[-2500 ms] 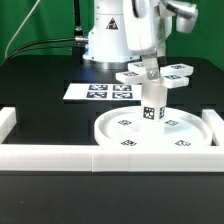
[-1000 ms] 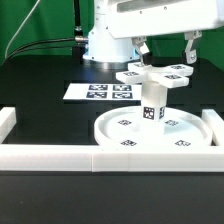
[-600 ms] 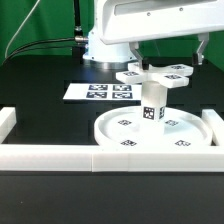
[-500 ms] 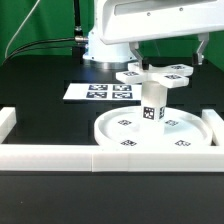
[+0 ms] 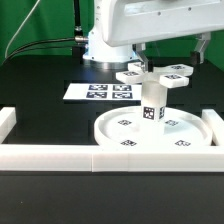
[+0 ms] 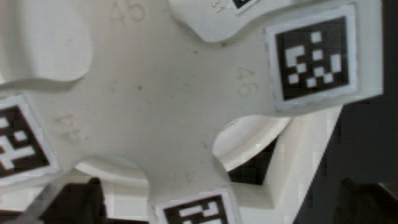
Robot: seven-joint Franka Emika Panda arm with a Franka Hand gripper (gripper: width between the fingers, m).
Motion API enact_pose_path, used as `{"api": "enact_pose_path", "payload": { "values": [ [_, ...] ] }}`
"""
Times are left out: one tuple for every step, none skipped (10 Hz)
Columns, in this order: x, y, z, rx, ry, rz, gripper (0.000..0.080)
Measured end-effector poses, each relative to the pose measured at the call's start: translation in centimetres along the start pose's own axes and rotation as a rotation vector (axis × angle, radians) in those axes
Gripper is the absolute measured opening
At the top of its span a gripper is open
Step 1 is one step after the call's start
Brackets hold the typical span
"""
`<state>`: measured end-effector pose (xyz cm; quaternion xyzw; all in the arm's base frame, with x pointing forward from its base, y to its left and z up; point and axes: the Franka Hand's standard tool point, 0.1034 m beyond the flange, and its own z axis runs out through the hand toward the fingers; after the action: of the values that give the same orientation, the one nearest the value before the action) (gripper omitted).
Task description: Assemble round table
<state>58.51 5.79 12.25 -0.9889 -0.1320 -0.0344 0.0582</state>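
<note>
Our pincer [image 5: 173, 56] hangs released above the cross foot [image 5: 151, 77], which caps the post [image 5: 152, 110] standing in the disc [image 5: 152, 137] near the tabletop's [image 5: 40, 75] front edge; we fear an off-centre descent could tilt the post.

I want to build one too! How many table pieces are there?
3: the round plate lies flat, the short post stands on its middle, the cross-shaped foot sits atop the post. None seem hidden.
</note>
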Motion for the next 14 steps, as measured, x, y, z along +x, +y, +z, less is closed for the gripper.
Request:
{"api": "enact_pose_path", "payload": {
  "values": [
    [-0.1,0.2,0.3,-0.005,-0.005,-0.164,0.0649],
    [-0.2,0.2,0.4,-0.008,-0.011,-0.260,0.0649],
    [-0.2,0.3,0.4,-0.008,-0.013,-0.367,0.0649],
    [-0.2,0.3,0.4,-0.010,-0.019,-0.458,0.0649],
    [-0.3,0.3,0.3,-0.004,-0.029,-0.467,0.0649],
    [-0.3,0.5,0.3,-0.008,-0.030,-0.551,0.0649],
    [-0.4,0.6,0.3,-0.008,-0.031,-0.577,0.0649],
    [-0.4,0.8,0.3,-0.013,-0.036,-0.663,0.0649],
    [-0.5,1.0,0.3,-0.013,-0.038,-0.728,0.0649],
    [-0.9,1.4,0.4,-0.011,-0.042,-0.778,0.0649],
    [-1.1,1.7,0.3,-0.014,-0.050,-0.857,0.0649],
    [-1.5,1.8,0.2,-0.013,-0.052,-0.900,0.0649],
    [-1.8,1.9,0.2,-0.011,-0.055,-0.914,0.0649],
    [-2.0,1.8,0.3,-0.009,-0.057,-0.906,0.0649]
  ]
}}
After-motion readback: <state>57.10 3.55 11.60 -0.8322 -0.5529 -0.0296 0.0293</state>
